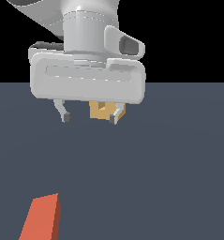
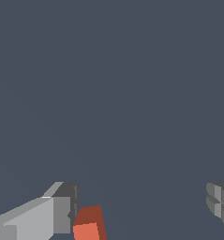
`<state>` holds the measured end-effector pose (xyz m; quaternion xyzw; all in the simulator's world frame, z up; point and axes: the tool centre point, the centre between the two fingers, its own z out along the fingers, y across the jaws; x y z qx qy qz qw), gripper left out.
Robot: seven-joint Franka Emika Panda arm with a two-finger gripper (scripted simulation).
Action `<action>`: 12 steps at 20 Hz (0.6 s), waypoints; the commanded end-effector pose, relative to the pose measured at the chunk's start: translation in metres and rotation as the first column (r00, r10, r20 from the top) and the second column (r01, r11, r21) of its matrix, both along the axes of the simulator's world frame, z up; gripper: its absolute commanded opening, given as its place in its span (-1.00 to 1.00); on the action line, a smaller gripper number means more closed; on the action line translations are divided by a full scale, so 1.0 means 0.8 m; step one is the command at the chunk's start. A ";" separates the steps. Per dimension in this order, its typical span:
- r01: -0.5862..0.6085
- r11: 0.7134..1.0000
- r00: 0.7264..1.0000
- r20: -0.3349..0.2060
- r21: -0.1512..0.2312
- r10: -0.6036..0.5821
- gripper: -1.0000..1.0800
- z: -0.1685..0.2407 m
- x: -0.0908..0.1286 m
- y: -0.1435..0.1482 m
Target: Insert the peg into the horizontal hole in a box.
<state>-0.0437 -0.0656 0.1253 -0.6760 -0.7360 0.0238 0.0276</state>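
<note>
The orange-red peg (image 1: 42, 218) lies on the dark floor at the lower part of the exterior view's left, its near end cut off by the frame edge. My gripper (image 1: 89, 117) hangs open above the floor, farther back than the peg, with nothing between its fingers. Behind it the tan box (image 1: 102, 111) shows only partly, between the fingers and under the hand; its hole is partly visible. In the wrist view one end of the peg (image 2: 89, 224) appears beside one fingertip (image 2: 63, 213), and the gripper (image 2: 141, 208) is wide open.
A flat dark grey-blue floor (image 1: 169, 168) surrounds the peg and the box. The white robot hand and wrist (image 1: 87, 61) fill the upper part of the exterior view and cover most of the box.
</note>
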 end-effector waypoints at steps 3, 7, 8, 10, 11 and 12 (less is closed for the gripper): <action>-0.034 0.999 0.999 0.013 -0.001 0.034 0.92 -0.013 -0.011 -0.049; -0.068 0.998 0.997 0.025 -0.001 0.068 0.92 -0.025 -0.019 -0.097; -0.077 0.997 0.997 0.028 -0.001 0.077 0.92 -0.028 -0.021 -0.109; -0.093 0.996 0.995 0.034 -0.002 0.093 0.92 -0.034 -0.024 -0.133; -0.101 0.995 0.994 0.037 -0.002 0.101 0.92 -0.037 -0.025 -0.145; -0.110 0.994 0.993 0.040 -0.002 0.110 0.92 -0.040 -0.026 -0.157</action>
